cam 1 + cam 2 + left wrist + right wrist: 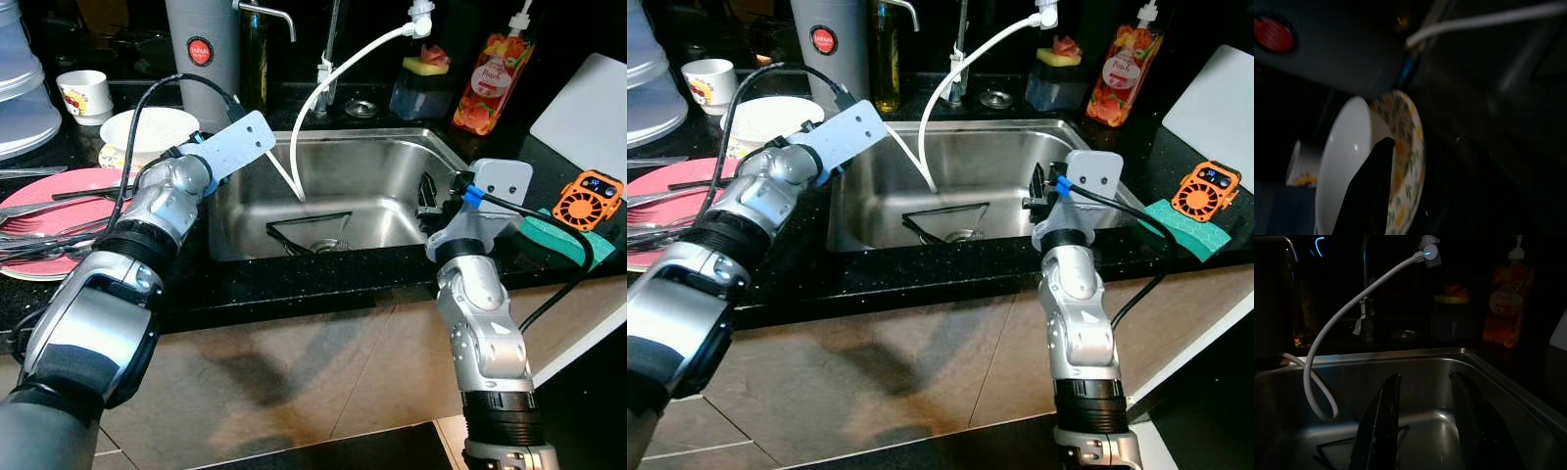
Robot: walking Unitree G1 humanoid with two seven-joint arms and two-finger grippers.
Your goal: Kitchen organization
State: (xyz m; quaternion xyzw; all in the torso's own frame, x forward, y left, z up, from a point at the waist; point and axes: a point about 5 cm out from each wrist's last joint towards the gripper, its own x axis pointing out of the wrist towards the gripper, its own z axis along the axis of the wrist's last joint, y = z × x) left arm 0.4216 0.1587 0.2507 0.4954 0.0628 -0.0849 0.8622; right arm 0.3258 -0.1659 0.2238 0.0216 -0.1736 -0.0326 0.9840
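Dishes are sitting stacked on the counter to your left of the sink: a white bowl resting on a floral-rimmed plate, with a pink plate carrying cutlery just beside them. Your left gripper is hovering close over the bowl's rim; one black finger is showing and you cannot tell how wide it is standing or whether it is holding anything. Your right gripper is hanging over the basin with fingers apart, holding nothing.

Reaching carelessly, you are risking a knock to the bowl, sliding it off the plate, or snagging the white hose looping into the sink. Loose cutlery could also scatter.

You are working at a glossy black countertop, likely slippery, above a tiled floor.
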